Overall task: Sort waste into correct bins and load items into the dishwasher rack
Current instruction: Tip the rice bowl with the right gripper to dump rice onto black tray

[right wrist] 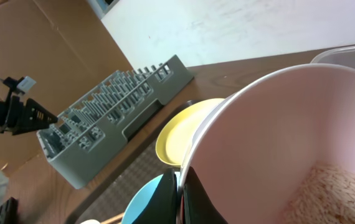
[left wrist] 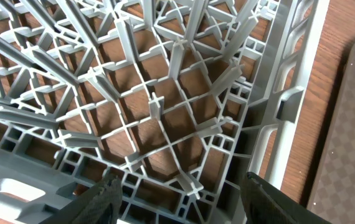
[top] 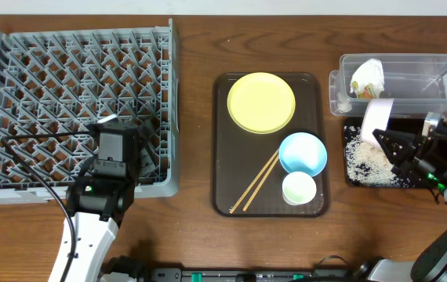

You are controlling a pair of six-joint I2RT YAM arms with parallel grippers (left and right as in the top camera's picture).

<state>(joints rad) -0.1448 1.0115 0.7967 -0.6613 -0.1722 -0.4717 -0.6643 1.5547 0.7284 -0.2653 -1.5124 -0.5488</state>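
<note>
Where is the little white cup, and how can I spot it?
Look at the brown tray in the middle of the table. In its right corner nearest the robot, beside the blue bowl, sits the cup. It is the smallest round thing there, white, unlike the blue bowl and the yellow plate.

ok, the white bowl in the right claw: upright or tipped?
Tipped. The round white bowl is turned sideways over the shallow black tray, where whitish rice crumbs lie; the right claw grips its rim.

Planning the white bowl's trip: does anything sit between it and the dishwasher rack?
The serving tray, carrying yellow plate, blue bowl, cup and chopsticks, lies between white bowl and dishwasher rack; the left end effector hovers over the rack.
</note>
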